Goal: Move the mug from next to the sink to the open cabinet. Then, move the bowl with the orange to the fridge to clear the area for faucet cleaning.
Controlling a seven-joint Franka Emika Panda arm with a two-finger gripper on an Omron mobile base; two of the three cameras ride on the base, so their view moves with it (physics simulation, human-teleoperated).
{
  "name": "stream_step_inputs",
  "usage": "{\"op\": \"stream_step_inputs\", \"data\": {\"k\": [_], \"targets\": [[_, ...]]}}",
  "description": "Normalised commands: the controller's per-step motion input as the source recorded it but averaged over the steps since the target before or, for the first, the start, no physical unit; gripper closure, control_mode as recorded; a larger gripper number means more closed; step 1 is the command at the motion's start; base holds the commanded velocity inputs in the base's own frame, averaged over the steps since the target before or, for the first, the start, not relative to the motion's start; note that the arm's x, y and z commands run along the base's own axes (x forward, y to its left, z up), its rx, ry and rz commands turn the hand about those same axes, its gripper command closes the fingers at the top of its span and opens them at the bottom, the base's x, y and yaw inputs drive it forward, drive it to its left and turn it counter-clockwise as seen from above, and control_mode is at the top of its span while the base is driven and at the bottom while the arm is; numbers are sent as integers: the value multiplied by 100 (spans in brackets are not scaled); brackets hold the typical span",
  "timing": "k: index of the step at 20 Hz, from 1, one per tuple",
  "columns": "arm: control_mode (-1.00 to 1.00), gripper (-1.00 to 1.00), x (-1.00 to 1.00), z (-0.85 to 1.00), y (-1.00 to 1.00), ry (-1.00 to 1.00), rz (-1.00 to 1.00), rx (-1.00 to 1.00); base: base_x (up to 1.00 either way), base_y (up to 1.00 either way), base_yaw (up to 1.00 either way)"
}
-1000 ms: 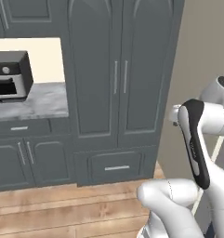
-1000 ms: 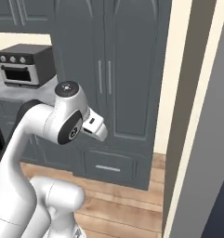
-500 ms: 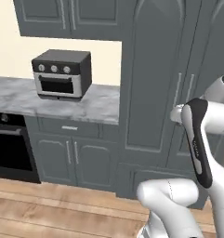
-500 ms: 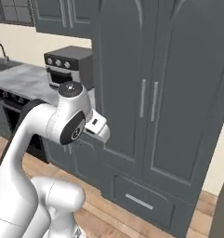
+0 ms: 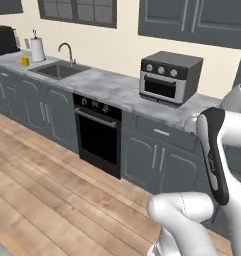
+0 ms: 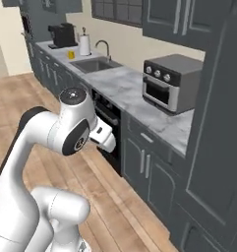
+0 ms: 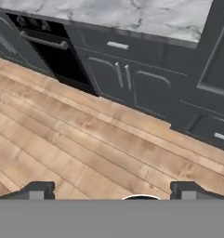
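The yellow mug (image 5: 25, 61) stands on the marble counter left of the sink (image 5: 59, 70), far off at the counter's left end, near the paper towel roll (image 5: 37, 49). In the right base view the mug (image 6: 71, 54) sits between the coffee machine (image 6: 63, 34) and the sink (image 6: 94, 64). The arched faucet (image 5: 67, 50) rises behind the basin. My gripper (image 7: 112, 191) is open and holds nothing; it points down at the wooden floor in front of the base cabinets, far from the mug. The bowl and the orange are out of view.
A toaster oven (image 5: 171, 76) sits on the counter near me. A built-in oven (image 5: 98, 135) lies below the counter between me and the sink. Dark base cabinets (image 5: 39, 112) line the wall, and open wooden floor (image 5: 52, 200) runs along them.
The whole picture has shifted: the base has moved, so the views have swung from the tall cabinet doors to the long counter with sink and mug. The arm's pose looks unchanged.
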Motion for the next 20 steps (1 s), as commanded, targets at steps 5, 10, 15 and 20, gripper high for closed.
{"op": "stream_step_inputs", "data": {"k": [5,10,15,20], "targets": [[100,-100,0,0,0,0,0,0,95,41,46],[100,-100,0,0,0,0,0,0,100,23,44],[100,-100,0,0,0,0,0,0,100,-4,30],[100,-100,0,0,0,0,0,0,100,-28,25]]}}
